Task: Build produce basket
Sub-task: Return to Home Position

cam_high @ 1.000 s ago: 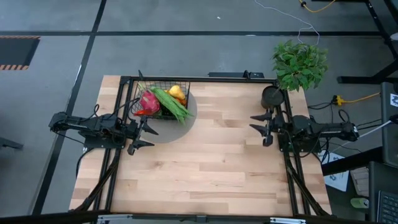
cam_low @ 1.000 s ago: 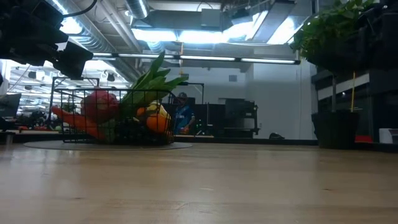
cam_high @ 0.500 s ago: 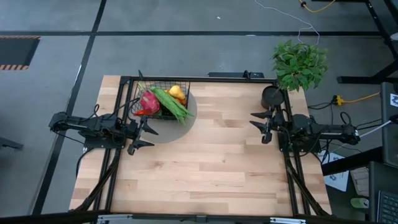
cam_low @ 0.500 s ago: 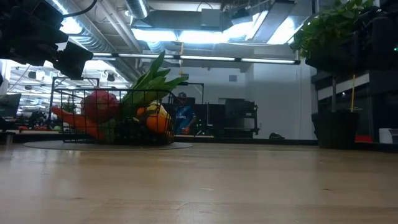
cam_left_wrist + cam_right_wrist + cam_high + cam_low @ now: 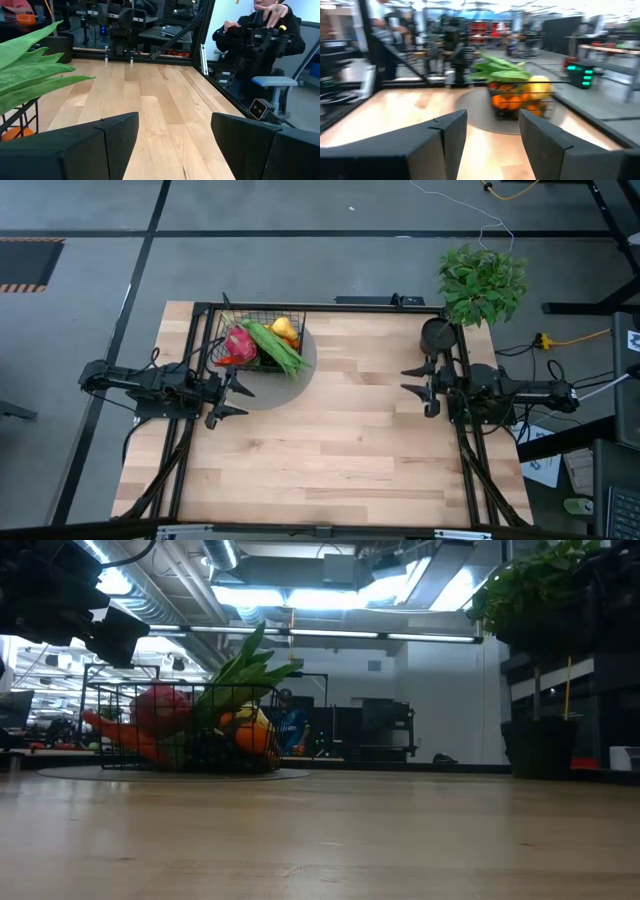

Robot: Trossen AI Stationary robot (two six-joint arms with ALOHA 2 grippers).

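Observation:
The black wire-mesh basket [image 5: 252, 340] stands on a round grey mat [image 5: 290, 375] at the table's far left. It holds produce: pink dragon fruit [image 5: 240, 343], long green leaves [image 5: 275, 347], a yellow fruit [image 5: 284, 328]; oranges [image 5: 507, 101] show in the right wrist view. In the low view the basket [image 5: 185, 730] stands at the left. My left gripper [image 5: 228, 393] is open and empty, just near the mat's edge. My right gripper [image 5: 420, 389] is open and empty at the table's right side.
A leafy plant in a dark round pot stands at the far right corner. Black frame rails [image 5: 320, 307] run along the table's far, left and right sides. A seated person [image 5: 262, 35] shows beyond the table's near edge.

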